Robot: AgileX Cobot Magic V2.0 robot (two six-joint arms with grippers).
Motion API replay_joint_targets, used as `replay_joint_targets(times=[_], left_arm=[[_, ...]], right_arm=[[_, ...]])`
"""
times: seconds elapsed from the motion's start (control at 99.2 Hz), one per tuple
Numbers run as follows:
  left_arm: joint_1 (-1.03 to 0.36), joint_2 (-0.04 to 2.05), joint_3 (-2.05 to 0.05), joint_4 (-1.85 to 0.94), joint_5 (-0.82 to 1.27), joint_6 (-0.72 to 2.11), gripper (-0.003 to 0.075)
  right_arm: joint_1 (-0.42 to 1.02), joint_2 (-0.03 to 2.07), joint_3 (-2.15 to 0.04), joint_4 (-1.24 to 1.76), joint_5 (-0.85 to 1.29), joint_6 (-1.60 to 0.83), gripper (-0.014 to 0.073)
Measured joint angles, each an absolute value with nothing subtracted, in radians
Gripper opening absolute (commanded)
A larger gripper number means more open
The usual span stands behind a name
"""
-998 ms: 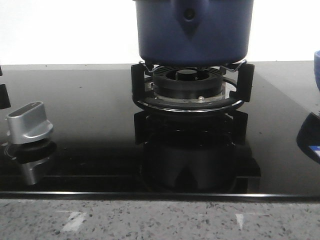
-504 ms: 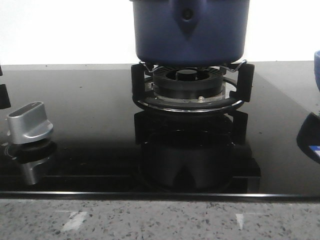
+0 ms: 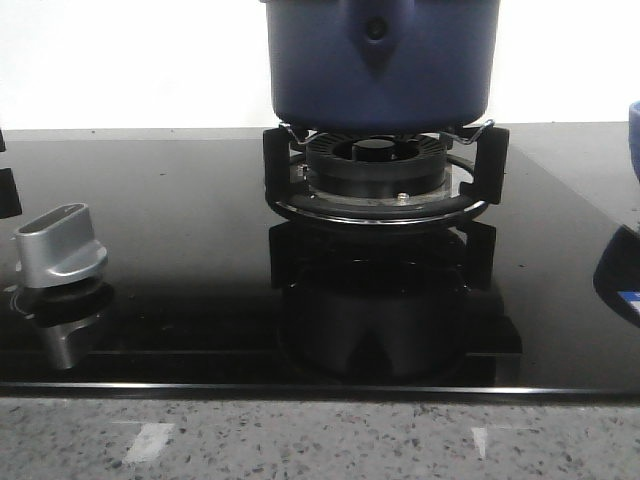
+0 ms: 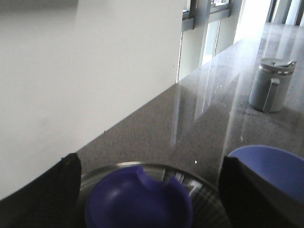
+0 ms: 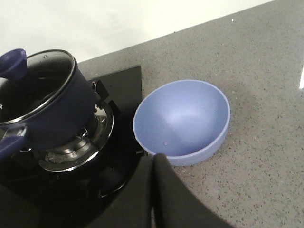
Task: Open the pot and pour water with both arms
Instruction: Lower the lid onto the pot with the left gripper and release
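The dark navy-blue pot [image 3: 380, 60] stands on the gas burner [image 3: 380, 180], its handle bracket and rivet facing me. In the right wrist view the pot [image 5: 52, 118] carries a glass lid [image 5: 38, 83] with a blue knob [image 5: 13, 61]. My left gripper [image 4: 149, 192] is open, its dark fingers [image 4: 64, 190] standing wide on either side of the blue lid knob [image 4: 137, 199] without touching it. My right gripper [image 5: 154, 161] is shut and empty, above the cooktop edge next to the blue bowl [image 5: 183, 121]. Neither gripper shows in the front view.
A silver stove knob [image 3: 60, 245] sits at the front left of the black glass cooktop [image 3: 180, 230]. The bowl's rim shows at the right edge of the front view [image 3: 634, 135]. A grey lidded canister [image 4: 271, 85] stands farther along the stone counter.
The pot shifted slightly to the left on the burner between the earliest frame and half a second ago. Since then it has held still.
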State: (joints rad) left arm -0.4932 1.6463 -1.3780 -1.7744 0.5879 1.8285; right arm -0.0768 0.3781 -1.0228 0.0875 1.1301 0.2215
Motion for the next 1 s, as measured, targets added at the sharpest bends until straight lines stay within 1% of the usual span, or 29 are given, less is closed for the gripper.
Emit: replay_joint_targets(times=[0.04,0.091,0.212,0.322,0.453,0.595,0.715,0.856,0.998], left_arm=[[-0.493,1.613,-1.378,-1.774,0.576,1.805,0.0465],[-0.492,1.565,-1.376,-1.774,0.545,1.776,0.0385],[-0.490,1.409,-1.315,-1.772,0.437,1.749,0.0233],[-0.489,1.230,-1.186,-1.772,0.328,1.740,0.0131],[-0.489,0.996,-0.970,-1.774,0.234,1.736,-0.0021],[-0.489,0.725,-0.741,-1.783,0.158,1.736,-0.0020],[-0.489,0.511,-0.601,-1.809,0.051,1.734,-0.0020],[-0.489,0.332,-0.503,-1.821,-0.059,1.734,-0.0020],[-0.489,0.220,-0.442,-1.828,-0.098,1.734,-0.0020]], right_arm=[[-0.075,0.378,-1.023,0.085,1.121,0.215,-0.0069],[-0.070,0.378,-1.023,0.083,1.112,0.199,-0.0069],[-0.044,0.378,-1.023,0.079,1.096,0.128,-0.0069],[-0.032,0.359,-0.996,0.079,1.061,0.059,-0.0069],[-0.029,0.296,-0.915,0.078,0.986,0.000,-0.0069],[-0.029,0.198,-0.789,0.077,0.875,-0.019,-0.0069],[-0.029,0.118,-0.674,0.076,0.753,-0.024,-0.0069],[-0.029,0.059,-0.573,0.076,0.632,-0.024,-0.0069],[-0.029,0.047,-0.540,0.076,0.609,-0.026,-0.0069]])
